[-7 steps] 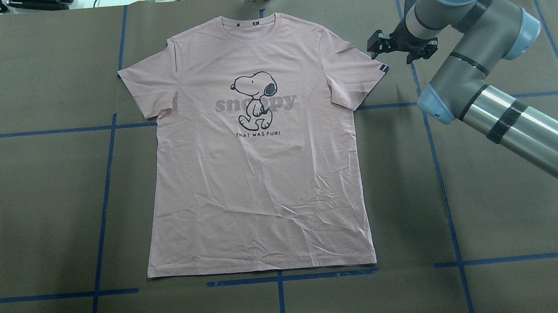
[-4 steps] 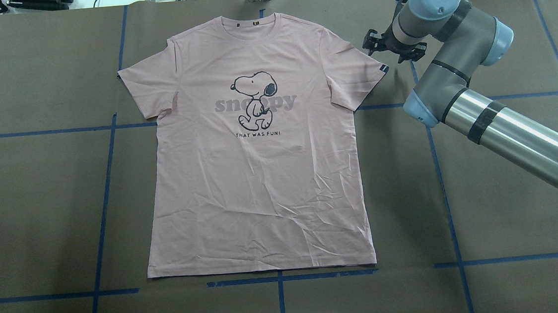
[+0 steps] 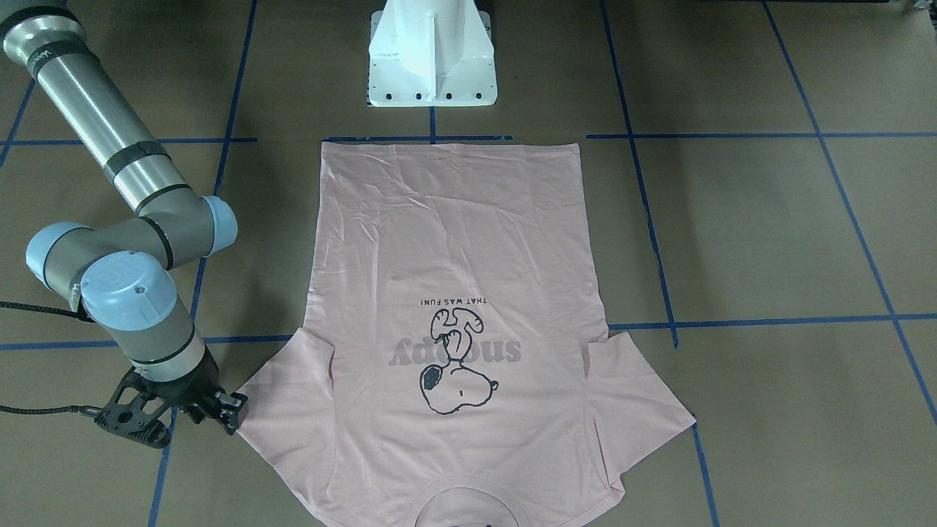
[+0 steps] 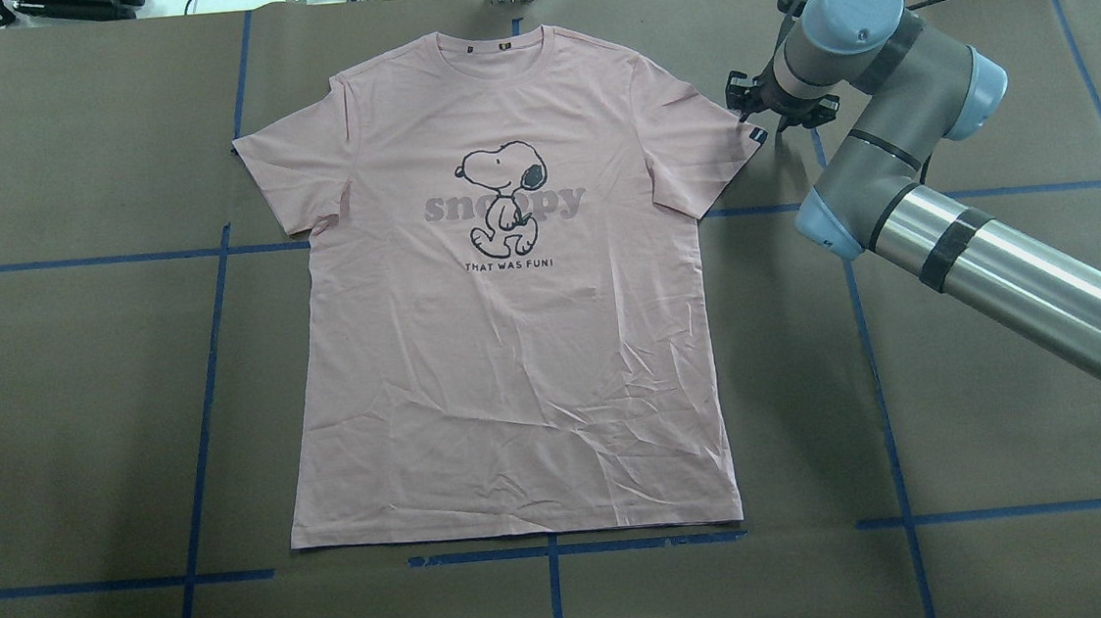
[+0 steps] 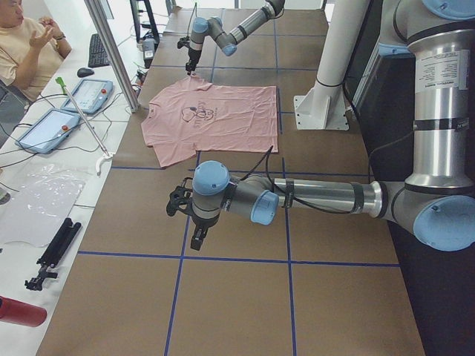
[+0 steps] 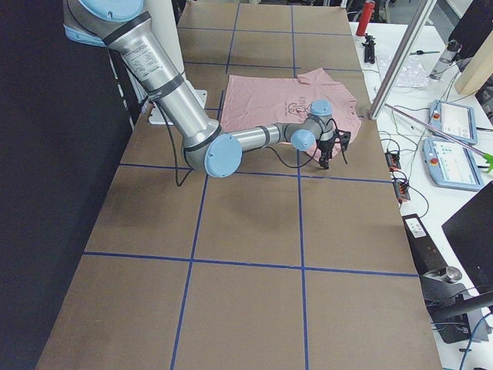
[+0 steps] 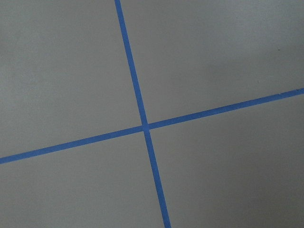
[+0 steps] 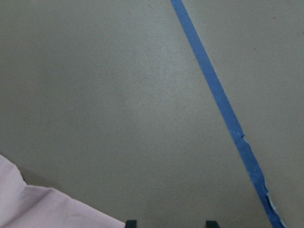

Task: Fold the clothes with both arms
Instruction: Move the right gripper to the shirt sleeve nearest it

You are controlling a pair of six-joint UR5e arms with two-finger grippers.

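Right arm (image 4: 999,264) has drawn in toward the shirt since a second ago. Its wrist now sits closer to the near sleeve, and the right pincer (image 3: 183,421) has slid up beside the sleeve corner. T-shirt (image 4: 515,351) unchanged, same spot, same creases.

T-shirt: pale pink, flat on the desk (image 4: 958,365), front up, both sleeves spread. Collar (image 4: 491,53) at the far edge, away from the robot; hem close to the white base (image 3: 432,66). Cartoon dog print (image 4: 503,200) mid-chest, lettering across and beneath it. Lower half wrinkled.

Right pincer: jaws apart, holding nothing. It stands just beside the outer corner of the sleeve (image 4: 705,149) on the robot's right, next to the small dark tag (image 4: 758,135). Whether a finger touches the cloth, cannot tell. In the right wrist view two dark fingertips (image 8: 130,222) show at the bottom edge, spread, bare desk between them. A pink corner of cloth (image 8: 42,209) lies to one side of them, a blue tape line (image 8: 218,104) to the other.

Left arm (image 5: 319,196): well apart from the shirt, held high over bare desk toward the robot's left end. Left pincer (image 5: 194,230) points down; open or closed, cannot tell from this side view. Its wrist view shows only a crossing of blue tape (image 7: 145,127).

Side bench: a person (image 5: 26,52) sits beyond the far corner, with handheld control panels (image 5: 87,95) lying nearby.
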